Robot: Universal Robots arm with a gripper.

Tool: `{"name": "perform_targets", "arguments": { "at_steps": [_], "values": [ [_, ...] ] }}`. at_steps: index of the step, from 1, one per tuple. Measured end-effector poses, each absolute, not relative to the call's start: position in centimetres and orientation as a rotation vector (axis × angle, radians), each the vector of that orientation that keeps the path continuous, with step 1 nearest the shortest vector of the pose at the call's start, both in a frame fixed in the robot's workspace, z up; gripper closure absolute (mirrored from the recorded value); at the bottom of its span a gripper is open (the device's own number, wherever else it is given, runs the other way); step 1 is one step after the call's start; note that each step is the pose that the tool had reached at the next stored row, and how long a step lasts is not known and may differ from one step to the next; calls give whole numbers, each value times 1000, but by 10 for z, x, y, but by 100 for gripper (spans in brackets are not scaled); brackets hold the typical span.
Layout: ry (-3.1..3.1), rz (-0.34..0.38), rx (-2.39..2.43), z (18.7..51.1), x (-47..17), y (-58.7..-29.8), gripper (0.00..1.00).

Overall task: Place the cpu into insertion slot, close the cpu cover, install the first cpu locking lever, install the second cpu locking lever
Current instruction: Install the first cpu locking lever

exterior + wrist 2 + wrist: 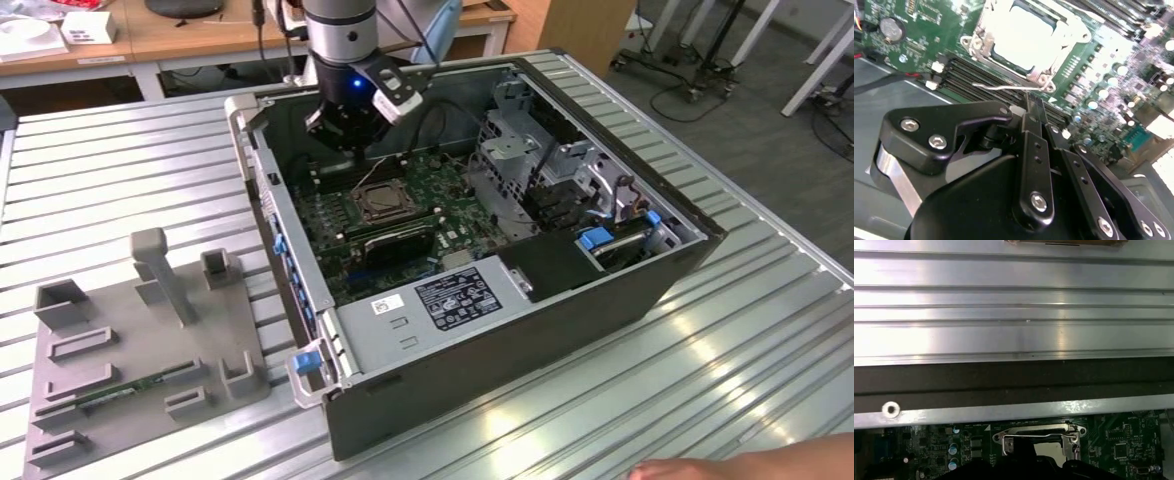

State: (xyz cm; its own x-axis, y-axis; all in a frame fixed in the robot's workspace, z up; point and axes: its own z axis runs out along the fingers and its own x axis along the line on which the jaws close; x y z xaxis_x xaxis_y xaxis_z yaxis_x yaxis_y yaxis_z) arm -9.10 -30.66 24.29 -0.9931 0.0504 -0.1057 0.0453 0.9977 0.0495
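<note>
Gripper [1031, 103]: inside the open computer case [534, 345], fingers clenched together, tips touching the thin wire lever [999, 87]; they do not pinch it.
Chip [1024, 37]: flat in the socket [380, 203] on the green board.
Cover [980, 47]: down, framing the chip.
Lever: raised at an angle from the socket.
Case: on a ribbed metal table [134, 170].

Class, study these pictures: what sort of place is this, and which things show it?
Probably a robotics lab or workshop: a robot arm reaches into an open computer case standing on a ribbed metal table, a grey fixture tray lies beside it, and wooden desks stand behind.
</note>
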Motion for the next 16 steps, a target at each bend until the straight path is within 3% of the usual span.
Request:
{"name": "perform_targets", "arguments": {
  "at_steps": [16],
  "values": [
    [3033,85,73,233,-78,-298,89]
  ]
}}
